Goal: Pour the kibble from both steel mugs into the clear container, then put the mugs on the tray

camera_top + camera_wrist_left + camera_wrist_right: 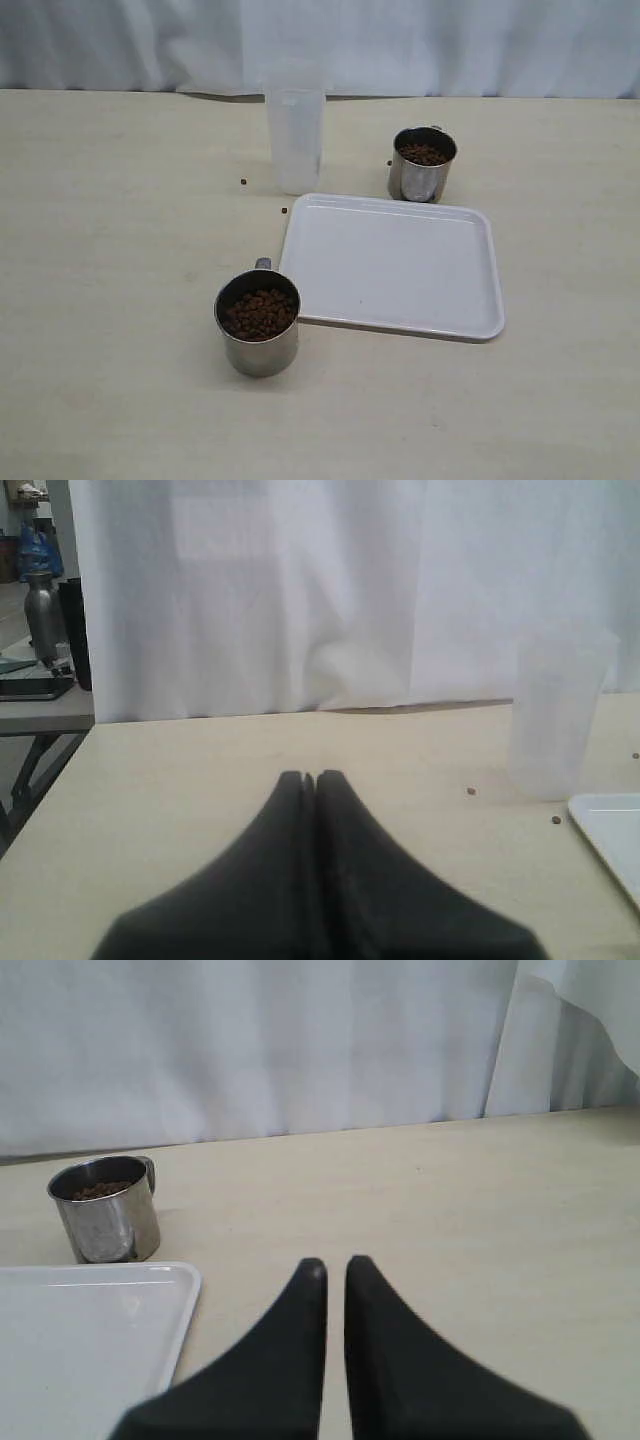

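Two steel mugs hold kibble: one stands near the front, left of the white tray, and the other stands behind the tray's far edge. The clear container stands upright and looks empty, behind the tray's far left corner. Neither arm shows in the exterior view. My left gripper is shut on nothing over bare table, with the container ahead of it to one side. My right gripper is shut but for a thin slit, empty, beside the tray, and the far mug stands beyond it.
Stray pellets lie on the table near the container and beside the far mug. A white curtain hangs along the table's back edge. The left wrist view shows a side table with a bottle past the table's end.
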